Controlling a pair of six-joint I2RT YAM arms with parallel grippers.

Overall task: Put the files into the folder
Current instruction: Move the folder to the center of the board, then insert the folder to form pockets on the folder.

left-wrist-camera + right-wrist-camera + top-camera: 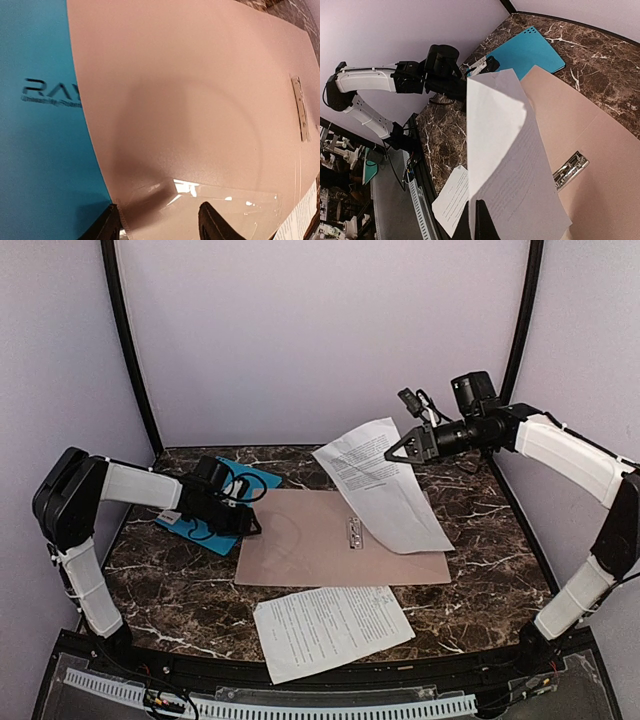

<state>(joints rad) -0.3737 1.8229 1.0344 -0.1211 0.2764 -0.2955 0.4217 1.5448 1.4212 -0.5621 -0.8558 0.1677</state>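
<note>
While the folder [300, 555] lay open at the table's [480, 590] centre, right gripper [392, 452]: clamped tight on the right edge of a raised sheet [380, 485], at 1 o'clock.
Raised sheet: hung slanted, its lower end touching the folder's right half, beside the metal clip [354, 531].
Left gripper [245, 525]: at 9 o'clock, partly open, holding nothing, fingers [215, 225] straddling the folder's left edge.
Teal folder [262, 480]: under the left gripper, at 10 o'clock.
Other paper [330, 630]: flat at 6 o'clock.

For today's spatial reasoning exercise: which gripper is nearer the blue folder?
Left. The left gripper sits at the edge of the blue folder; the right gripper hangs high across the table, pinching a sheet.
</note>
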